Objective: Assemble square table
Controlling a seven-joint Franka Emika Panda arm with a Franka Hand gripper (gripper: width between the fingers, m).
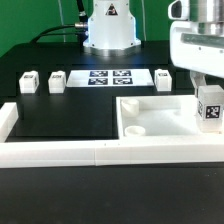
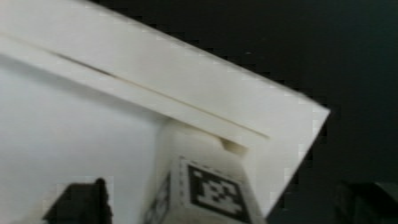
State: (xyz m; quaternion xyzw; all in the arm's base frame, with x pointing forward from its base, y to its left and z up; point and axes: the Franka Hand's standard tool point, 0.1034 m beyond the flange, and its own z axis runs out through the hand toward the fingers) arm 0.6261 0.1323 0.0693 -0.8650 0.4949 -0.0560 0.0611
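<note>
Top (image 1: pixel 165 120): white plastic, square, tray-like, with a raised rim and a smooth matte floor. It lies flat on the worktop (image 1: pixel 70 115) at the exterior view's right, its front edge against the wall (image 1: pixel 60 152). A round socket (image 1: pixel 135 128) shows in the near corner toward the exterior view's left, and another is faint in the far corner on that side.

Corner leg (image 1: pixel 210 108): small white block, boxy, with a black-white tag on the face toward the camera. It stands about upright inside the top at its right edge in the exterior view. In the wrist view it sits just inside the rim's corner, tag visible.

Tool (image 1: pixel 207 88): right above the corner leg, released. In the wrist view the dark fingers (image 2: pixel 80 203) stand on either side of the block with a clear gap on each side, gripping nothing.

The other three legs lie loose in a row on the far side. Outer leg (image 1: pixel 28 82) and next leg (image 1: pixel 57 79) are near each other at the exterior view's left of the marker board (image 1: pixel 108 77). Third leg (image 1: pixel 163 76) is just beside the board's right end. All are white tagged blocks and lie apart from the top.

Wall: long white plastic, L-shaped, running along the front and up the exterior view's left. The worktop is a flat black mat.
</note>
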